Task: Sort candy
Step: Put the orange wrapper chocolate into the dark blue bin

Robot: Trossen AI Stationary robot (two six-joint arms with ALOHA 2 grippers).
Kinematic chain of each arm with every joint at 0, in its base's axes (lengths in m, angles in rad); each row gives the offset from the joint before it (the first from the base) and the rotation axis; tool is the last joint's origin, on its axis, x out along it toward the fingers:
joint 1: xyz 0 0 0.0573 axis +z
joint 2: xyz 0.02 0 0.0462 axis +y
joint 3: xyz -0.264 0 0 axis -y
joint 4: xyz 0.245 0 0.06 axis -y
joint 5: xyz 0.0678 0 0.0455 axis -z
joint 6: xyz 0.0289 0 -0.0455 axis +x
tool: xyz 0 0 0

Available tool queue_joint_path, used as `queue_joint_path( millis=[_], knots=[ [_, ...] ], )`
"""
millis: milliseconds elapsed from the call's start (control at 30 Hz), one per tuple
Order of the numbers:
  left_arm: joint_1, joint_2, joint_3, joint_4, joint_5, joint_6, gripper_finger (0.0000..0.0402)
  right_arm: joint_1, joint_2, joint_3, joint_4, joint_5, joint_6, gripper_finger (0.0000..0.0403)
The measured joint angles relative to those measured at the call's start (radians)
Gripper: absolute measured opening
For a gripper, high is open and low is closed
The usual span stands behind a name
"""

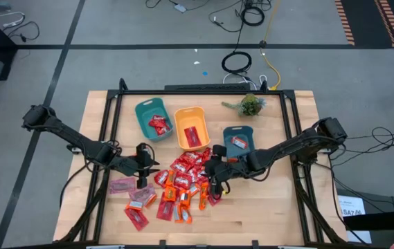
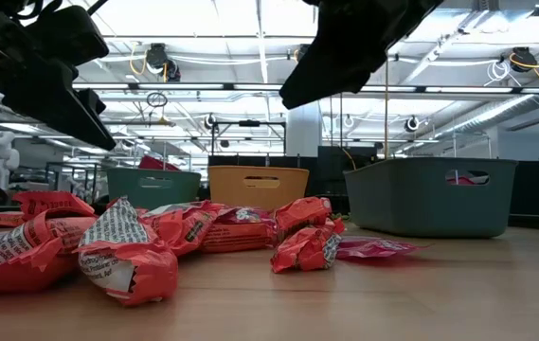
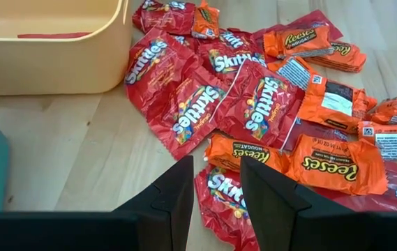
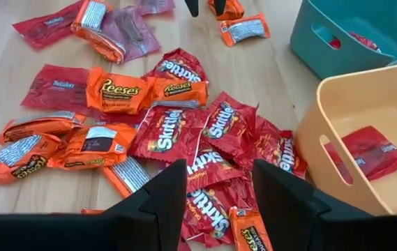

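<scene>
The candy [image 1: 179,185] lies in a loose pile on the wooden table in front of the bins: red Skittles packets [image 3: 184,104], orange Reese's packets [image 3: 331,164] and a few pale pink-mauve ones [image 1: 122,185]. My left gripper [image 1: 143,164] hovers open at the pile's left edge, above a red packet [image 3: 220,199]. My right gripper [image 1: 215,173] hovers open over the pile's right side, above red packets [image 4: 208,174]. The low view shows both grippers [image 2: 46,80] [image 2: 345,47] raised clear of the candy [image 2: 127,251].
Three bins stand behind the pile: a teal one [image 1: 141,114], a yellow-orange one [image 1: 180,133] and a smaller grey-teal one [image 1: 227,133], the first two with red candy inside, the last with an orange Reese's packet. A small green plant [image 1: 251,105] stands at the far right. Bare wood lies along the near edge.
</scene>
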Motion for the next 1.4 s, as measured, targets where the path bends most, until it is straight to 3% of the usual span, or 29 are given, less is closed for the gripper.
queue_joint_path(
  millis=[667, 833, 967, 1400],
  knots=[
    [-0.001, 0.000, 0.000, 0.000, 0.000, 0.000, 0.0128, -0.061, 0.000, 0.000, -0.004, -0.005, 0.037, 0.0158],
    [-0.001, 0.000, 0.000, 0.000, 0.000, 0.000, 0.0128, -0.091, 0.000, 0.000, -0.010, -0.125, 0.083, 0.0158],
    [-0.001, 0.000, 0.000, -0.001, 0.000, 0.000, 0.0128, -0.111, 0.000, 0.000, -0.043, -0.151, 0.134, 0.0160],
    [-0.001, 0.000, 0.001, 0.000, 0.000, -0.001, 0.0128, -0.143, 0.000, 0.000, -0.080, -0.147, 0.179, 0.0240]
  ],
)
